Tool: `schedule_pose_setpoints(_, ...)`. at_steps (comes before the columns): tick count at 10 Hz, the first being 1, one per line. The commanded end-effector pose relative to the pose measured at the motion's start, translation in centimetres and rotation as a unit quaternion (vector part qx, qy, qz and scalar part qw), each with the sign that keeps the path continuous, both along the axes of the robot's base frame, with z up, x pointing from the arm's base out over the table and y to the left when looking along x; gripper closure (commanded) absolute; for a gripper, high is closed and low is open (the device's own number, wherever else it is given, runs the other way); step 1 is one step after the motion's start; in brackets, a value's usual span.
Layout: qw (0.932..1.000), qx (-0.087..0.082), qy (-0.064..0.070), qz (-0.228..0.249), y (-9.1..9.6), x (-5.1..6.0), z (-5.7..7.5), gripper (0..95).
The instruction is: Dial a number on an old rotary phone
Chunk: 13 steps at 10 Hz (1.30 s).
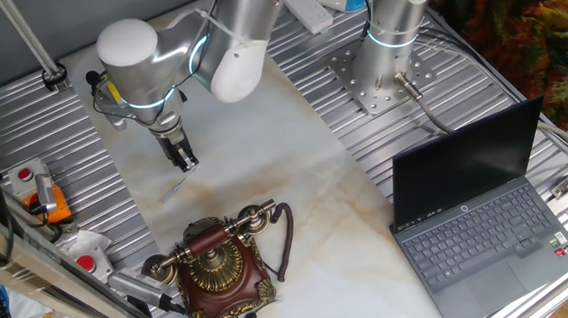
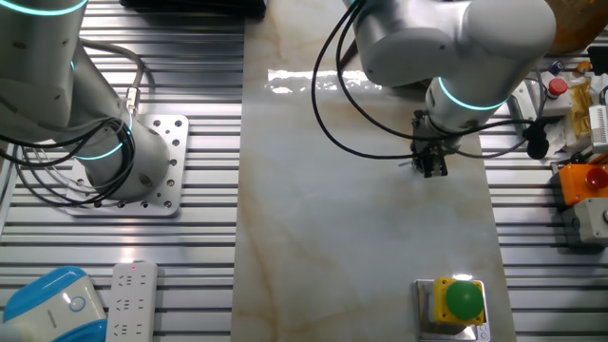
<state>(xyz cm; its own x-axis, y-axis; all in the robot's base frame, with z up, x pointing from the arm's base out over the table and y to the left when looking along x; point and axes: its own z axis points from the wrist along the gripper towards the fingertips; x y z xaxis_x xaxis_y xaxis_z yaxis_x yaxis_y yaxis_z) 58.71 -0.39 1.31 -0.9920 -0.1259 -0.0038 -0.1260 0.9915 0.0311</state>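
Risk lies in the approach: the gripper [image 1: 186,163] hangs above a thin stick-like object on the tabletop [image 1: 295,178], fingers apparently together and holding nothing, well apart from the old rotary phone [image 1: 218,266] at the near edge; a misjudged descent could strike the handset [image 1: 210,242] instead of the dial [image 1: 212,272].

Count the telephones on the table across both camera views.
1. The old rotary phone stands at the marble top's near edge, left of the laptop. The other fixed view misses that area, so none shows there.
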Motion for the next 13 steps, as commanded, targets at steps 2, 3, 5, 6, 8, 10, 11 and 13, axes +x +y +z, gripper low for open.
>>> schedule_pose_setpoints(2, 1.0000, -0.005, -0.003, 0.000, -0.02, -0.02, -0.05, 95.0)
schedule_pose_setpoints(3, 1.0000, -0.005, -0.007, 0.000, -0.02, -0.02, -0.05, 95.0)
schedule_pose_setpoints(5, 0.9999, -0.007, -0.007, -0.001, -0.02, -0.02, -0.05, 95.0)
schedule_pose_setpoints(6, 0.9999, -0.008, -0.007, 0.000, -0.02, -0.02, -0.05, 95.0)
schedule_pose_setpoints(8, 0.9999, -0.008, -0.008, -0.002, -0.02, -0.02, -0.05, 95.0)
schedule_pose_setpoints(10, 0.9999, -0.008, -0.008, -0.003, -0.02, -0.02, -0.05, 95.0)
schedule_pose_setpoints(11, 0.9999, -0.009, -0.009, -0.005, -0.02, -0.02, -0.05, 95.0)
schedule_pose_setpoints(13, 0.9999, -0.009, -0.009, -0.001, -0.02, -0.02, -0.05, 95.0)
